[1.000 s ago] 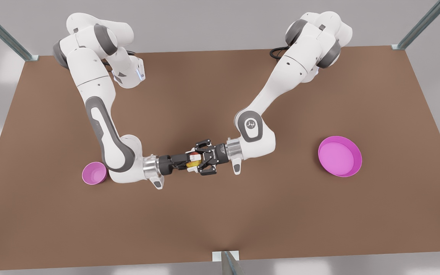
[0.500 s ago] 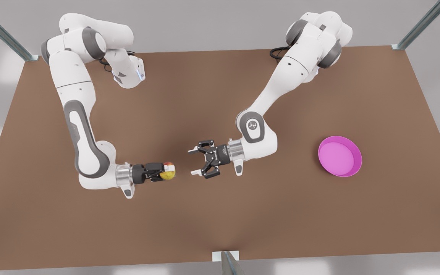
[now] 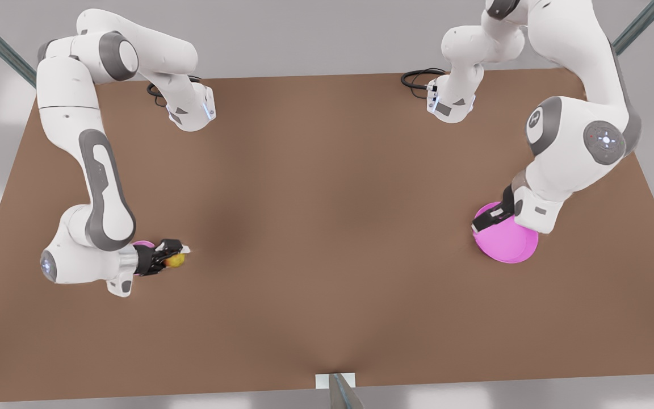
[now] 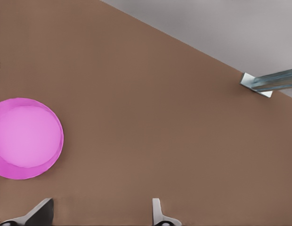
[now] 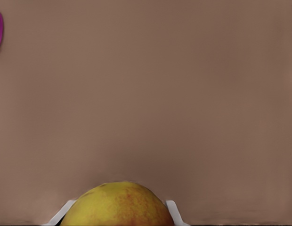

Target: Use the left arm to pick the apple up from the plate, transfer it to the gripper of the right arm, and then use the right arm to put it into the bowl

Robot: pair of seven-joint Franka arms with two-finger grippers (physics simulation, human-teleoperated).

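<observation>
**Apple held at one side of the table, plate far across at the other**

On the front view's left, the right gripper [image 3: 175, 254] grips the apple [image 3: 176, 260] well above the table [image 3: 327, 227]. The bowl [image 3: 144, 245] sits directly behind that gripper, largely hidden by the wrist. Well apart, on the front view's right, the left gripper [image 3: 487, 220] hovers over the far-left rim of the plate [image 3: 508, 244], fingers [image 4: 158, 214] spread; it is well clear of the rim.
</observation>
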